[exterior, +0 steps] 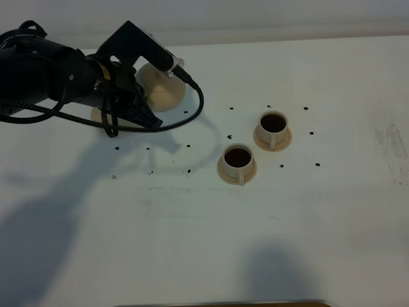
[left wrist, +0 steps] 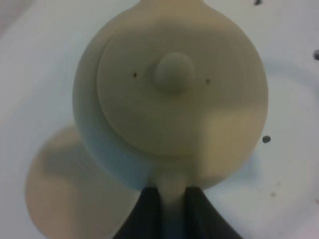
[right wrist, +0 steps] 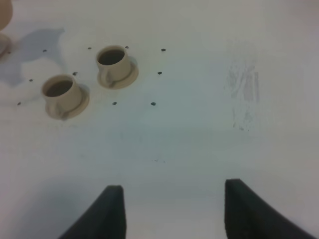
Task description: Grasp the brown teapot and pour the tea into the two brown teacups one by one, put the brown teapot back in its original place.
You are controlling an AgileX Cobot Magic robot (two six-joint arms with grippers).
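The brown teapot [exterior: 161, 88] is at the far left, held by its loop handle [left wrist: 172, 185] in my left gripper [exterior: 144, 112], which is shut on it [left wrist: 173, 195]. From above I see its knobbed lid [left wrist: 173, 72]. The wide flat saucer [left wrist: 55, 194] lies beside and below the teapot, mostly hidden under my arm in the high view [exterior: 97, 116]. The two brown teacups [exterior: 238, 160] [exterior: 273, 126] stand mid-table with dark tea inside, and also show in the right wrist view [right wrist: 62, 92] [right wrist: 113, 61]. My right gripper [right wrist: 169, 209] is open and empty above bare table.
Small black dots [exterior: 190, 171] mark the white table [exterior: 332, 192] around the cups and the saucer. A faint scuffed patch [right wrist: 243, 89] lies to the right. My left arm's black cable [exterior: 192, 109] loops in front of the teapot.
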